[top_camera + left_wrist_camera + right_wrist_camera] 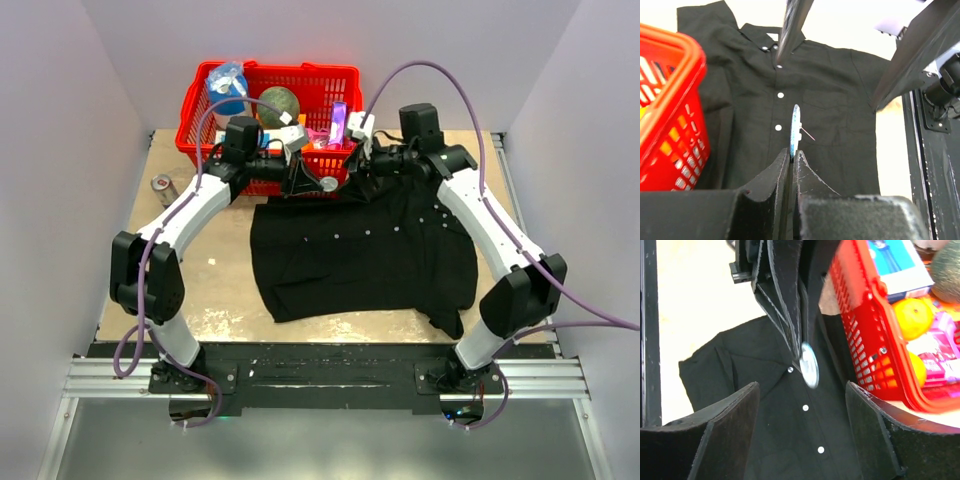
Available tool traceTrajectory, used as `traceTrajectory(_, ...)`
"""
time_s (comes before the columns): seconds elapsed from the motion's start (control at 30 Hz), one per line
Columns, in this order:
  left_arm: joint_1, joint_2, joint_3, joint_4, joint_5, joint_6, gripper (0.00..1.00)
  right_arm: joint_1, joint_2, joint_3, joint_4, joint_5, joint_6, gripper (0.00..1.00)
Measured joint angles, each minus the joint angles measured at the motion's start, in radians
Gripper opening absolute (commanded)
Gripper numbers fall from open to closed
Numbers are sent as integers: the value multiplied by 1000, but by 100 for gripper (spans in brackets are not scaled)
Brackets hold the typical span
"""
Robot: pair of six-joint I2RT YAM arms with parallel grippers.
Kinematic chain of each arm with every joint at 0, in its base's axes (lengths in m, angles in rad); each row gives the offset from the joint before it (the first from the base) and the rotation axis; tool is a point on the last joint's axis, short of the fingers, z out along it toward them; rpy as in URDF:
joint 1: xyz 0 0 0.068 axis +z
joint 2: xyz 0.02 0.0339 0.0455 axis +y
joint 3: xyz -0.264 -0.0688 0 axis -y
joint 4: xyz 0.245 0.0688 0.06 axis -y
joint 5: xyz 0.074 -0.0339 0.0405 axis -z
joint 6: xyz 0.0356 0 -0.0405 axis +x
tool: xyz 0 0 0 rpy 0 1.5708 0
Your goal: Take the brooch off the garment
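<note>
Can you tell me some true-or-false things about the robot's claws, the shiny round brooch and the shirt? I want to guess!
1. The left claw is pinching the brooch by its edge. True.
2. The right claw is squeezed shut. False: its fingers stand wide apart and hold nothing.
3. The basket at the far side of the table is blue. False: it is red.
4. The shirt is black with little white buttons. True.
</note>
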Motion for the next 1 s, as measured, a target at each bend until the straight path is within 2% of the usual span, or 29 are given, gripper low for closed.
traceTrajectory(0.33,-18,-6,0,-47,1,71,0,21,85,68,-94,2,-119,61)
traceTrajectory(1.0,-31,-6,0,-59,1,113,0,47,117,76,-134,24,-152,49)
